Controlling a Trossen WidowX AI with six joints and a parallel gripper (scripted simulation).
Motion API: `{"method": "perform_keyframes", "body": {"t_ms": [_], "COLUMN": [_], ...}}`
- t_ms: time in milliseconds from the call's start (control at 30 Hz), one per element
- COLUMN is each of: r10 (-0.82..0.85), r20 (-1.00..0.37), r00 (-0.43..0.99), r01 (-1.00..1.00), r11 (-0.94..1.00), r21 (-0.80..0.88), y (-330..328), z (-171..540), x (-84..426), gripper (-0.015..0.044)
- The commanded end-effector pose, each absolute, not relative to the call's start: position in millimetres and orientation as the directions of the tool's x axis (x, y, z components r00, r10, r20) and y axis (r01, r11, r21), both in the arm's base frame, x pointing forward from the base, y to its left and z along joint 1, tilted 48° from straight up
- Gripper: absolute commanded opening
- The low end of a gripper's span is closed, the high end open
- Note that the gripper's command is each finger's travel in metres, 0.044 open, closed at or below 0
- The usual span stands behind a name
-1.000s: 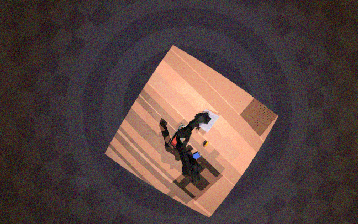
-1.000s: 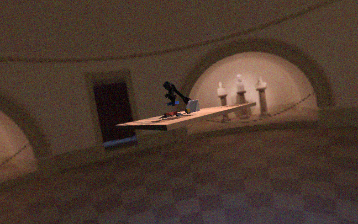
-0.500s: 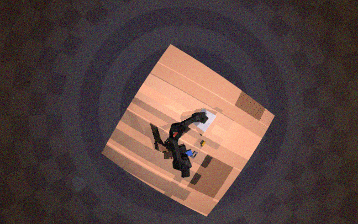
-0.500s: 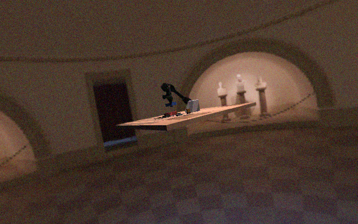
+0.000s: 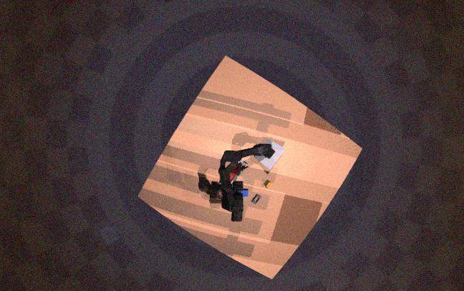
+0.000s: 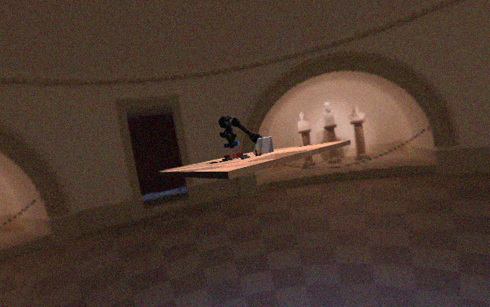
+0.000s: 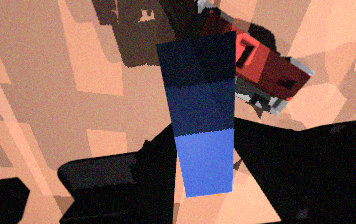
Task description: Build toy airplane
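My gripper (image 6: 231,143) (image 7: 198,123) is shut on the blue wing (image 5: 245,193) (image 6: 237,144) (image 7: 207,162), which is held up in the air above the table, its long face filling the middle of the wrist view. The red fuselage (image 5: 233,175) (image 6: 234,155) (image 7: 265,62) lies low in the grey cradle (image 7: 245,89), at the upper right of the wrist view. Part of it is hidden by the wing and the arm's shadow, and whether it sits fully flat is too small to tell. The yellow tail fin (image 5: 268,184) (image 6: 258,152) stands apart from them on the table.
A small grey open holder (image 5: 255,198) lies on the table near the wing. A pale block (image 5: 273,162) (image 6: 266,144) stands under the arm's base. The arm and its hard shadows cross the wooden table (image 5: 229,79), covering part of the fuselage area in the top view.
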State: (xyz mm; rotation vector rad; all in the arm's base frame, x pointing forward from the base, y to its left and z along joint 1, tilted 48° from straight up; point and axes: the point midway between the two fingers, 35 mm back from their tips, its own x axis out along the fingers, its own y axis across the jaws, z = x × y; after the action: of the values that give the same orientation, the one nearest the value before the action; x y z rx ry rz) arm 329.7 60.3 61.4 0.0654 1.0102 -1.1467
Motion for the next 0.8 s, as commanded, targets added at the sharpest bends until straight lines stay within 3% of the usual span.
{"method": "perform_keyframes", "body": {"t_ms": [0,767], "r10": [-0.722,-0.738], "r20": [-0.690,-0.673], "r00": [0.055,0.050], "r01": [0.828,0.989], "r11": [0.419,0.132], "r21": [-0.373,-0.072], "y": [50.0,-10.2], "z": [71.8,107.6], "x": [328.7,306.7], "gripper": [0.0000,0.0000]}}
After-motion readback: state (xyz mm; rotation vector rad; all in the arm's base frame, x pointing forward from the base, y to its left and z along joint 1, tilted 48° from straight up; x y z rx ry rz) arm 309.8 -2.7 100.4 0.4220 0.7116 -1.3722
